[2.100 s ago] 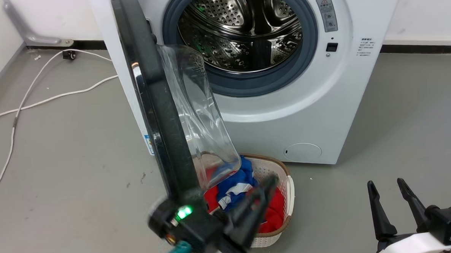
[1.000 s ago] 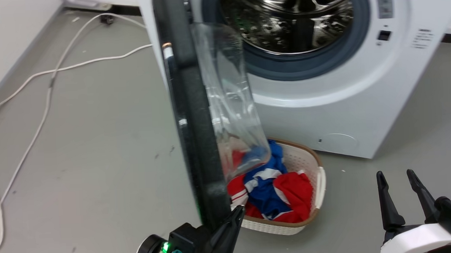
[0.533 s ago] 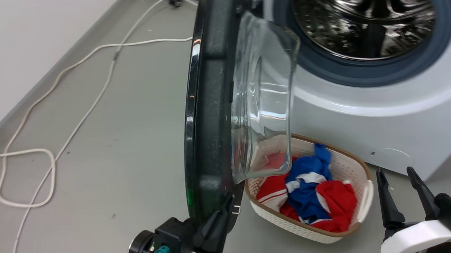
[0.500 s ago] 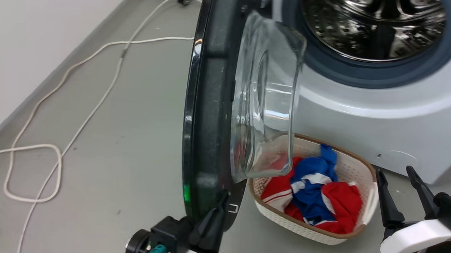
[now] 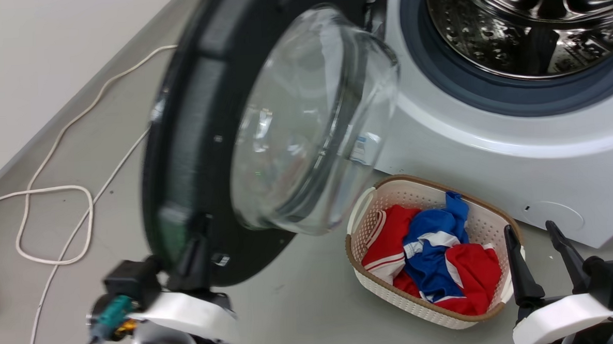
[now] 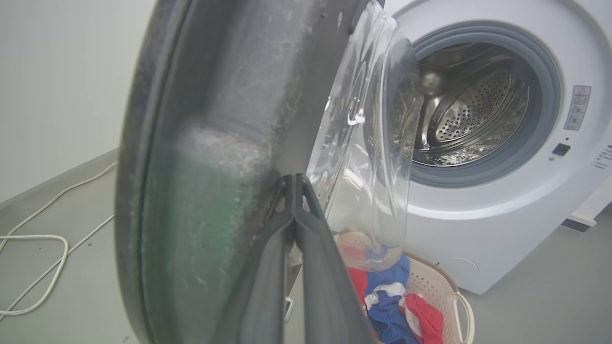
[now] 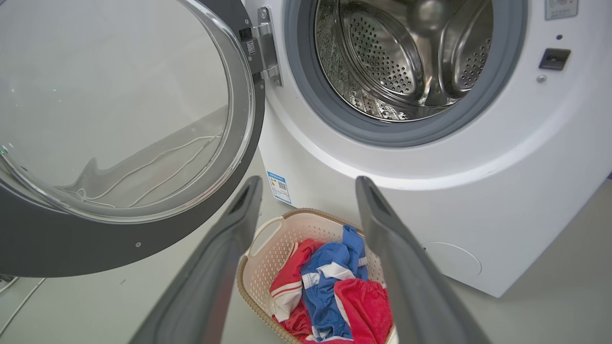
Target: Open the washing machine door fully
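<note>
The washing machine (image 5: 491,148) stands white at the right, its steel drum open to view. The washing machine door (image 5: 191,146), a black disc with a bulging clear glass bowl, hangs wide out to the left on its hinge, inner face toward me. My left gripper (image 5: 198,239) is shut, its tips against the lower inner face of the door (image 6: 215,119), just left of the glass in the left wrist view (image 6: 294,184). My right gripper (image 5: 529,227) stands open and empty at the lower right, apart from the door (image 7: 119,248), pointing between it and the machine (image 7: 478,181).
A white woven basket (image 5: 389,295) of red and blue clothes sits on the floor in front of the machine, below the door. A white cable (image 5: 54,193) loops over the grey floor at the left. A pale wall (image 5: 47,49) runs along the far left.
The door has swung further open to the left, turning from edge-on to show its inner face. My left gripper moved left with it. The head camera has also shifted. The right gripper moved too.
</note>
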### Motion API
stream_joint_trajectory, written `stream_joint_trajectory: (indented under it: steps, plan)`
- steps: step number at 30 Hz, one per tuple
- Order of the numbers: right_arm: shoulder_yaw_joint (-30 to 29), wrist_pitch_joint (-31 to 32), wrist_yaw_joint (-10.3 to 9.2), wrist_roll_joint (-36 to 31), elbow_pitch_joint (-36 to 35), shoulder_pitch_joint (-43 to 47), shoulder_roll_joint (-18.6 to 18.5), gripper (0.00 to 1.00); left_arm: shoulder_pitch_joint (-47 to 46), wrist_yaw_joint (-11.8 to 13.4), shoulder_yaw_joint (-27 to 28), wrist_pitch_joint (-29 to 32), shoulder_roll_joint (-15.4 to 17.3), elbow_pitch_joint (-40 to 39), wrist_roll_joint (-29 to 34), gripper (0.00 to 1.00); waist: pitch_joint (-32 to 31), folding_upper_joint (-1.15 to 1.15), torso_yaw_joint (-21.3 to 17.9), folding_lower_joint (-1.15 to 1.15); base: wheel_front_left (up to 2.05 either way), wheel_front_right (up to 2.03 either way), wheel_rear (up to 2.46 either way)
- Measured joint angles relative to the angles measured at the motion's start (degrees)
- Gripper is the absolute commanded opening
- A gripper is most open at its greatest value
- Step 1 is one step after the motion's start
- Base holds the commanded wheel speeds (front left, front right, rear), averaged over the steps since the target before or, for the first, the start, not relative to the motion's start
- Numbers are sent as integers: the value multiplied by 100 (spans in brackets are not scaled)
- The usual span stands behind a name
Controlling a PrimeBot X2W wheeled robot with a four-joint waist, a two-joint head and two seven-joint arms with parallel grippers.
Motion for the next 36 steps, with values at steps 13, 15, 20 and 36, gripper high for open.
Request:
stream_joint_trajectory:
  steps: [13, 15, 20, 36]
  plan:
    - [-48, 103, 0, -93, -133, -163, 0, 100, -869, -208, 1062, -770, 399, 1328, -544, 0, 325, 0, -419, 0, 0, 0, 0]
    - [-52, 104, -1, -99, -146, -191, 0, 100, -1053, -278, 1157, -861, 479, 1589, -565, 0, 396, 0, -475, 0, 0, 0, 0]
    - [-41, 109, -1, -99, -153, -208, 0, 100, -1417, -424, 1428, -1003, 641, 2183, -633, 0, 529, 0, -598, 0, 0, 0, 0]
    - [54, -29, 0, -96, -200, -335, -5, 100, -1768, -672, 1922, -1080, 576, 2808, -327, 0, 521, 0, -650, 0, 0, 0, 0]
